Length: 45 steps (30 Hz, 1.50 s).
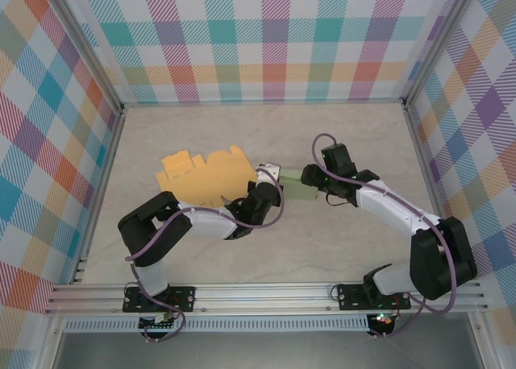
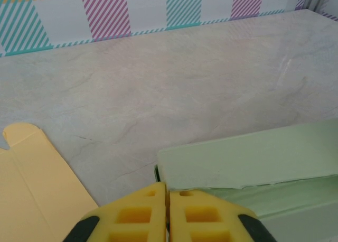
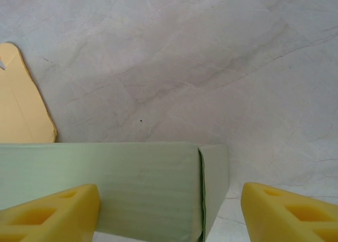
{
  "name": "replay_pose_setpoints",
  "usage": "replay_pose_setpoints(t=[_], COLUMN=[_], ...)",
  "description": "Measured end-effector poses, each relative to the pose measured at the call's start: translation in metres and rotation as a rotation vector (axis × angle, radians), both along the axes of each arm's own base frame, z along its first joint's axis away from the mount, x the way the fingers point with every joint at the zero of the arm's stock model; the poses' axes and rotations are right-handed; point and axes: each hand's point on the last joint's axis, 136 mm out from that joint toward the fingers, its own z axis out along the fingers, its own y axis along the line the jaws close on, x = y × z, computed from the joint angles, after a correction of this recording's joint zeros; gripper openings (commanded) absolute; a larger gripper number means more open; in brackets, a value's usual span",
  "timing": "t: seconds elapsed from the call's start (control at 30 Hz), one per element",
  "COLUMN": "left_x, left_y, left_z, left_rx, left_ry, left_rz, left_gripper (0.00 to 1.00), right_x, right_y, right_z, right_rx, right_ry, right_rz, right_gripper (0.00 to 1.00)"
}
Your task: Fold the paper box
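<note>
The pale green paper box (image 1: 292,185) lies on the table between my two grippers. In the left wrist view its top panel (image 2: 248,157) reaches to my left gripper (image 2: 168,192), whose yellow fingers are pressed together on the panel's near edge. My left gripper (image 1: 264,190) is at the box's left end. My right gripper (image 1: 310,176) is at the right end. There the box (image 3: 132,184) sits low between the spread fingers of my right gripper (image 3: 169,205), with a side flap (image 3: 215,178) folded down. The left finger overlaps the box; the right finger stands apart from it.
A flat orange cardboard blank (image 1: 205,176) lies left of the green box, partly under my left arm; its edge shows as the orange sheet (image 2: 31,189) and the orange corner (image 3: 18,104). Checked walls enclose the marble tabletop (image 1: 266,127).
</note>
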Motion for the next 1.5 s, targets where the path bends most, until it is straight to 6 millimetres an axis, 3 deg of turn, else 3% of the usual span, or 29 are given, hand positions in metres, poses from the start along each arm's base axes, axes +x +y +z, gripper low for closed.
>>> replay_pose_setpoints(t=[0.17, 0.4, 0.7, 0.73, 1.1, 1.23, 1.33, 1.5], left_x=[0.000, -0.014, -0.032, -0.033, -0.059, -0.057, -0.053, -0.037], left_y=[0.003, 0.010, 0.011, 0.011, 0.011, 0.007, 0.003, 0.015], left_z=[-0.001, -0.001, -0.002, -0.002, -0.022, -0.003, 0.027, 0.065], left_rx=[0.009, 0.000, 0.006, 0.011, 0.057, -0.019, -0.127, -0.308], left_ry=[0.014, 0.049, 0.097, 0.102, 0.196, 0.205, 0.186, 0.168], left_rz=[0.008, -0.035, -0.116, -0.123, -0.245, -0.227, -0.195, -0.041], left_gripper=[0.61, 0.83, 0.94, 0.99, 1.00, 1.00, 0.98, 0.95], right_x=[0.003, 0.013, 0.017, 0.017, 0.018, 0.018, 0.018, 0.018], right_y=[-0.004, -0.003, 0.002, 0.002, 0.002, 0.003, 0.003, 0.003], right_z=[-0.006, -0.007, -0.007, -0.007, -0.007, -0.007, -0.007, -0.007], right_rx=[0.013, 0.036, 0.057, 0.057, 0.058, 0.058, 0.059, 0.058], right_ry=[-0.003, -0.026, -0.035, -0.035, -0.035, -0.036, -0.036, -0.036], right_rz=[-0.021, -0.035, -0.024, -0.024, -0.024, -0.024, -0.024, -0.024], right_gripper=[0.62, 0.57, 0.55, 0.55, 0.55, 0.55, 0.55, 0.55])
